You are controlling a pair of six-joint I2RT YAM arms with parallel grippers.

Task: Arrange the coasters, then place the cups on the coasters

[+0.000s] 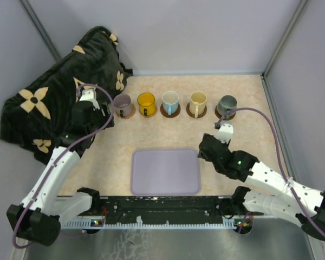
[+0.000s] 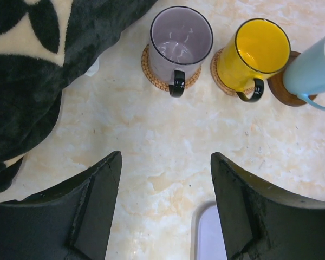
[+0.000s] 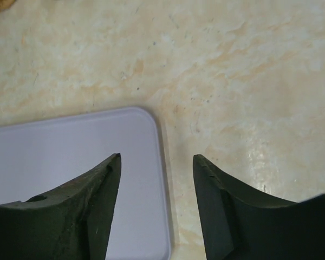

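Five cups stand in a row at the back, each on a round coaster: purple-grey [image 1: 123, 102], yellow [image 1: 146, 101], pale blue, cream [image 1: 197, 99] and dark grey-green [image 1: 227, 103]. The left wrist view shows the purple-grey cup [image 2: 180, 39] on a woven tan coaster [image 2: 150, 73], the yellow cup [image 2: 259, 50] on another tan coaster [image 2: 219, 76], and the pale blue cup [image 2: 314, 67] on a darker coaster [image 2: 286, 95]. My left gripper [image 1: 109, 118] [image 2: 166, 154] hangs open and empty, short of the purple-grey cup. My right gripper [image 1: 202, 150] [image 3: 157, 156] is open and empty over the tray's far right corner.
A lavender rectangular tray [image 1: 165, 171] [image 3: 54, 146] [image 2: 208, 235] lies in front of the row, nothing on it. A black blanket with cream flowers [image 1: 59, 92] [image 2: 38, 65] is heaped at the back left. Grey walls close in the table on three sides.
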